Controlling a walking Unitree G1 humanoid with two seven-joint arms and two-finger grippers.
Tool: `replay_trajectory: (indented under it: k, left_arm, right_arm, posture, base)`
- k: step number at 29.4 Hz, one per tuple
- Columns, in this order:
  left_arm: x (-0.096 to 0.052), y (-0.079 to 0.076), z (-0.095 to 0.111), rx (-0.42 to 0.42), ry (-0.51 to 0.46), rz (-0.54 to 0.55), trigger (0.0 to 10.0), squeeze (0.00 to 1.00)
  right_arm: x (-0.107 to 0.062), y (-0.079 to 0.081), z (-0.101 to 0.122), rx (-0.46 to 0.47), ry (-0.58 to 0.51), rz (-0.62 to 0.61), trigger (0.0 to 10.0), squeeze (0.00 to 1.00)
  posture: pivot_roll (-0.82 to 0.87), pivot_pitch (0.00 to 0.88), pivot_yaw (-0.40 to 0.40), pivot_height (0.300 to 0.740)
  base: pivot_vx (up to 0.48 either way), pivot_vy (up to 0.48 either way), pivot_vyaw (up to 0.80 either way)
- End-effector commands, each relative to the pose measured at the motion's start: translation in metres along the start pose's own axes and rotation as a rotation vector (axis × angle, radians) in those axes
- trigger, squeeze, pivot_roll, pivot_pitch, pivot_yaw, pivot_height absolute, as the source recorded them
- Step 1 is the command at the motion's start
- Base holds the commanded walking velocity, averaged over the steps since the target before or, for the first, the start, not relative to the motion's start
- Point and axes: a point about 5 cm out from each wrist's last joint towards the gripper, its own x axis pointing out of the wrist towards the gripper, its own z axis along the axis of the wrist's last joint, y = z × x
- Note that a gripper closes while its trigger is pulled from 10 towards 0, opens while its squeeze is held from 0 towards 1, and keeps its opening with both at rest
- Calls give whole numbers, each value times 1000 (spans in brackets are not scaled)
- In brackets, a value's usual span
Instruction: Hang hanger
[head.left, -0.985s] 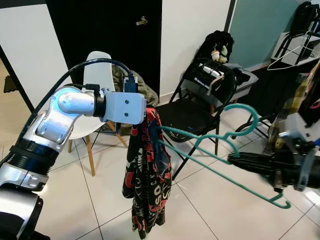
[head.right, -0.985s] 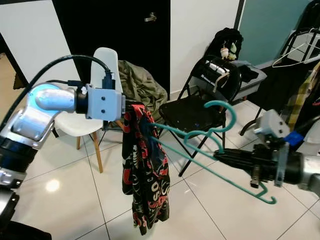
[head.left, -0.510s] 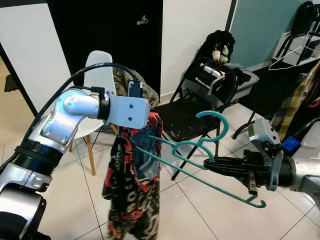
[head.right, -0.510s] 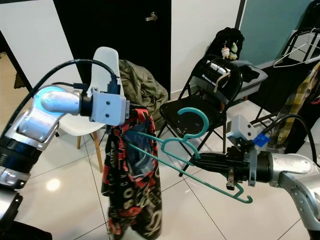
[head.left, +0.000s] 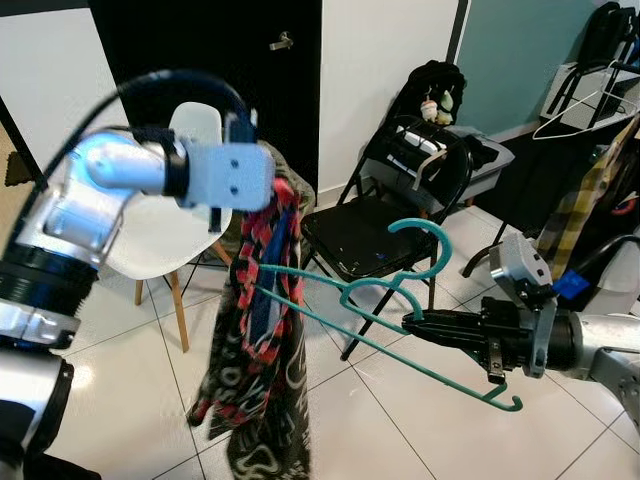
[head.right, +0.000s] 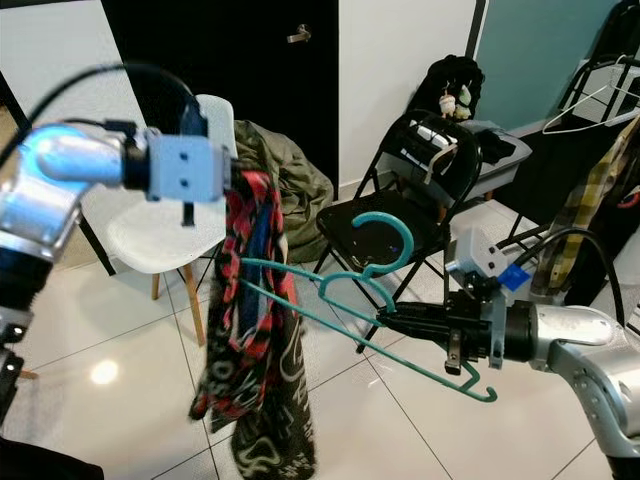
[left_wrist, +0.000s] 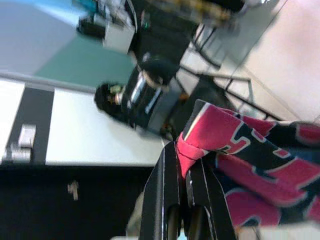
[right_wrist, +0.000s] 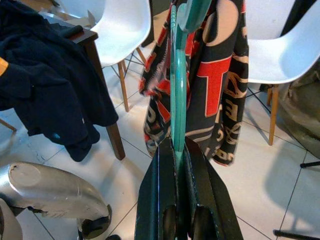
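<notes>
— Where's the teal plastic hanger (head.left: 385, 300) right now?

— Out in mid-air in front of the robot, standing upright, hook up. The right gripper (head.left: 412, 323) has its two black fingers closed on the upper arm near the base of the hook; the right wrist view shows the hanger pinched edge-on between them. The hanger's far arm reaches into the red-and-black printed garment (head.left: 258, 330).

— And who holds the garment?

— The left gripper (left_wrist: 186, 167), raised high at the left, with its fingers clamped on a fold of the cloth near the top edge. The rest hangs loose below it, well above the tiled floor (head.left: 400, 430).

— How will the two things handle?

— The hanger looks light and stiff, though thin (I'd guess it flexes a little under a sideways load), and its smooth plastic could twist in a narrow pinch. Holding the upper arm keeps the hook free for a rail. The garment is soft and limp, so it will sag and swing; a grip near the collar or shoulder seam suits it best.

— What's around?

— A black folding chair (head.left: 365, 235) just behind the hanger, a white shell chair (head.right: 165, 235) behind the left arm, and a clothes rack (head.left: 590, 95) with a wire hanger at the far right.
</notes>
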Motion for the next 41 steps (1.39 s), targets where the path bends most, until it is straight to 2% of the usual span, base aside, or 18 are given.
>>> replay_trajectory:
  k: [1,6,14,15,16,18,19,21,25,26,28,30,38,41]
  left_arm:
    - [-14,16,-2,26,51,68,10000,0]
    - [-16,18,-4,26,61,81,10000,0]
    - [-12,11,-1,7,14,52,10000,0]
    - [-7,6,4,-3,-27,34,10000,0]
    - [-7,6,4,-3,-27,34,10000,0]
    - [6,-1,23,-29,-151,-10,10000,0]
    - [6,-1,23,-29,-151,-10,10000,0]
    - [11,-4,36,-55,-233,-44,10000,0]
    - [11,-5,41,-71,-267,-64,10000,0]
    - [9,-7,51,-100,-338,-116,10000,0]
    - [9,-7,51,-100,-338,-116,10000,0]
    - [8,-9,58,-114,-388,-149,10000,0]
    - [13,-18,61,-98,-383,-193,10000,0]
    - [21,-9,64,-165,-379,-89,10000,0]
  right_arm:
    - [-5,-3,4,-22,-11,-32,10000,0]
    - [-6,-4,5,-29,-13,-45,10000,0]
    - [-8,-8,8,-40,-20,-71,10000,0]
    - [-8,-9,8,-43,-23,-81,10000,0]
    - [-8,-9,8,-43,-23,-81,10000,0]
    - [-7,-12,9,-46,-29,-103,10000,0]
    - [-7,-12,9,-46,-29,-103,10000,0]
    - [-5,-14,9,-48,-33,-115,10000,0]
    - [-5,-14,9,-49,-35,-119,10000,0]
    - [-3,-14,9,-51,-38,-120,10000,0]
    - [-3,-14,9,-51,-38,-120,10000,0]
    - [-2,-14,9,-51,-40,-115,10000,0]
    - [2,-15,10,-55,-53,-119,10000,0]
    - [8,-14,9,-52,-62,-119,10000,0]
  posture:
    - [-52,0,24,740]
    - [-52,0,22,740]
    - [-52,0,19,740]
    - [-52,0,19,740]
    - [-52,0,19,740]
    - [-50,0,17,740]
    - [-50,0,17,740]
    - [-50,0,17,740]
    - [-50,0,17,740]
    - [-49,0,19,740]
    - [-49,0,19,740]
    - [-48,0,17,740]
    - [-50,0,22,740]
    - [-51,0,24,740]
  base:
    - [0,0,0]
    - [0,0,0]
    - [0,0,0]
    - [0,0,0]
    - [0,0,0]
    - [0,0,0]
    - [0,0,0]
    - [0,0,0]
    - [0,0,0]
    - [0,0,0]
    - [0,0,0]
    - [0,0,0]
    - [0,0,0]
    - [0,0,0]
